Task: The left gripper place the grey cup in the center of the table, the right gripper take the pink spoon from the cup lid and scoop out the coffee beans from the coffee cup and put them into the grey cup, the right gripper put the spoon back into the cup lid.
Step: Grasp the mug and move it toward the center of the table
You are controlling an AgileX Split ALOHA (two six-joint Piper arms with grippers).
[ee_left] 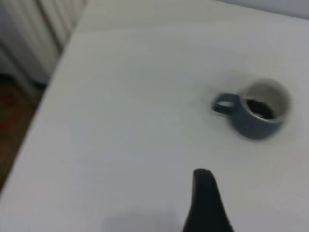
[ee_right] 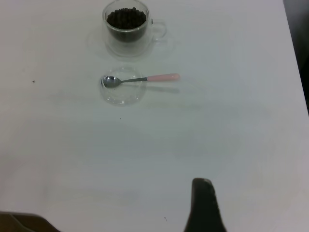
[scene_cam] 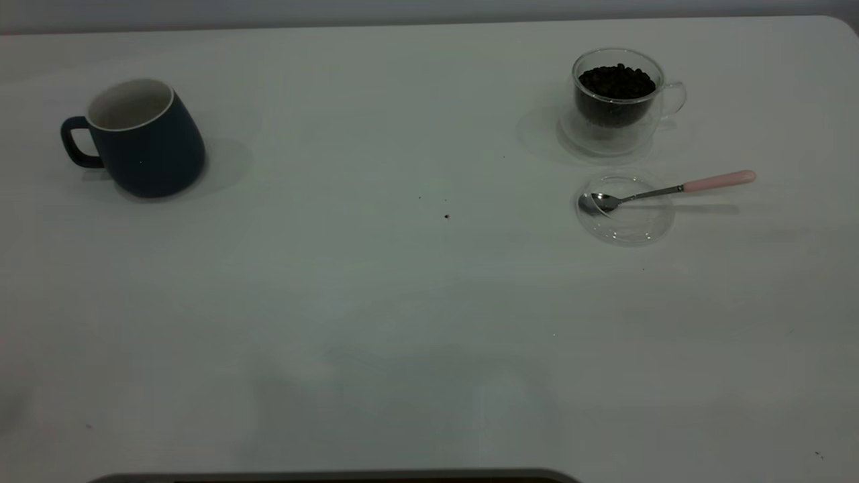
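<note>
The grey cup (scene_cam: 144, 137) stands upright at the table's far left, handle pointing left; it also shows in the left wrist view (ee_left: 256, 112), where a dark patch lies inside it. The glass coffee cup (scene_cam: 617, 97) full of coffee beans stands at the far right. In front of it lies the clear cup lid (scene_cam: 625, 209) with the pink-handled spoon (scene_cam: 671, 190) resting in it, handle pointing right. A dark part of my left gripper (ee_left: 205, 203) hangs well short of the grey cup. A dark part of my right gripper (ee_right: 203, 205) is far from the spoon (ee_right: 145, 79). Both hold nothing.
A loose coffee bean (scene_cam: 446, 216) and a few dark specks lie near the middle of the white table (scene_cam: 376, 322). The table's left edge (ee_left: 43, 96) shows in the left wrist view, its right edge (ee_right: 294, 58) in the right wrist view. Neither arm shows in the exterior view.
</note>
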